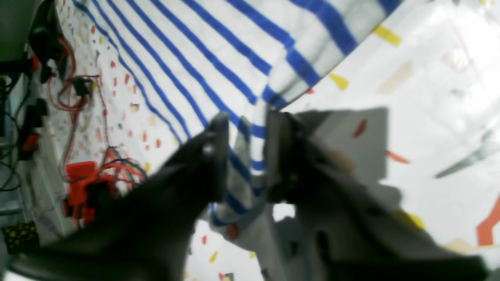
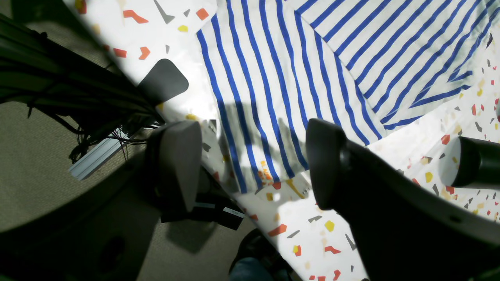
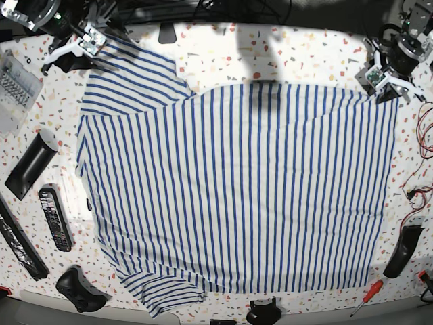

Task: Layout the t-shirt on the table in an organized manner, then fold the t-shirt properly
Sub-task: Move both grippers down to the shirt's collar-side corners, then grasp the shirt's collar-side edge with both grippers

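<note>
The white, blue-striped t-shirt [image 3: 237, 189] lies spread flat over most of the speckled table [image 3: 304, 57]. My left gripper [image 3: 383, 80] is at the shirt's far right corner. In the left wrist view the left gripper [image 1: 246, 156] is closing on a fold of the t-shirt [image 1: 203, 50]. My right gripper [image 3: 88, 42] is at the far left sleeve. In the right wrist view the right gripper [image 2: 250, 168] is open and empty, its fingers [image 2: 177, 164] wide apart above the hem of the t-shirt's sleeve [image 2: 273, 78], near the table [image 2: 312, 234] edge.
On the left lie a remote control [image 3: 54, 218], a long black bar [image 3: 28, 168], a grey device [image 3: 15, 84] and a game controller [image 3: 78, 290]. On the right are red wires [image 3: 416, 193], a black handle [image 3: 399, 250] and a screwdriver [image 3: 369, 296]. A black cylinder [image 2: 476, 162] lies near the sleeve.
</note>
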